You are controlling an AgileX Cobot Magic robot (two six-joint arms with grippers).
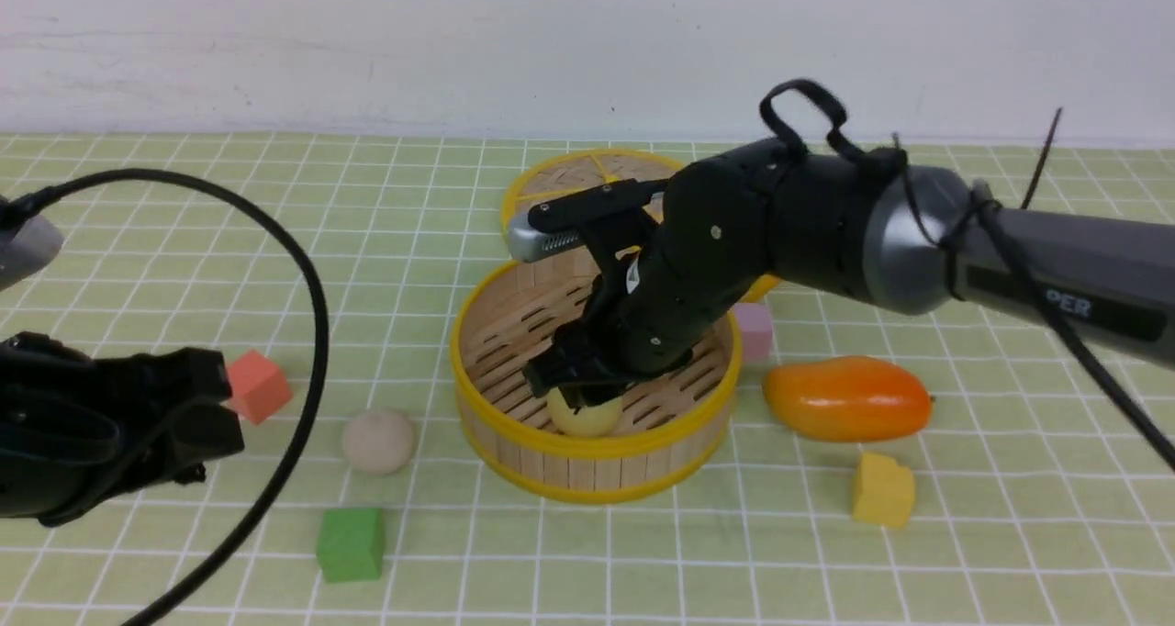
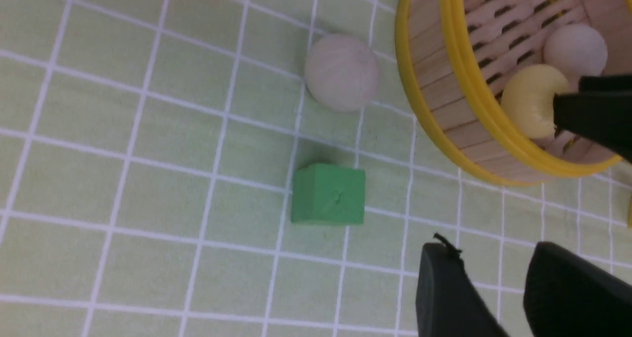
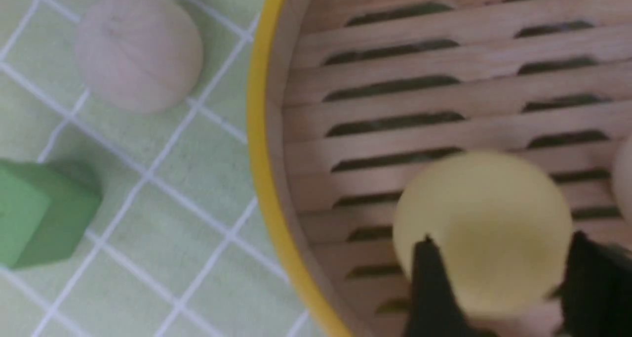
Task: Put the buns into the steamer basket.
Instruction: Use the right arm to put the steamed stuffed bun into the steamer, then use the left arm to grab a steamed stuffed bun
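The steamer basket (image 1: 587, 493) (image 2: 429, 80) (image 3: 261, 129) stands mid-table. A pale yellow bun (image 1: 587, 417) (image 2: 526, 100) (image 3: 484, 218) rests on its slatted floor near the front wall. My right gripper (image 1: 574, 389) (image 3: 501, 238) reaches down into the basket, open, with one finger on each side of that bun. An off-white bun (image 2: 575, 48) lies beside it inside the basket. A beige bun (image 1: 379, 441) (image 2: 341, 72) (image 3: 138, 50) sits on the cloth left of the basket. My left gripper (image 1: 207, 406) (image 2: 493, 263) hovers open and empty at the left, apart from it.
A green cube (image 1: 351, 543) (image 2: 328, 193) lies in front of the beige bun, and a red cube (image 1: 257, 385) to its left. An orange mango (image 1: 849, 398), a yellow cube (image 1: 883, 490) and a pink cube (image 1: 755, 330) lie right of the basket. The woven lid (image 1: 569, 174) lies behind it.
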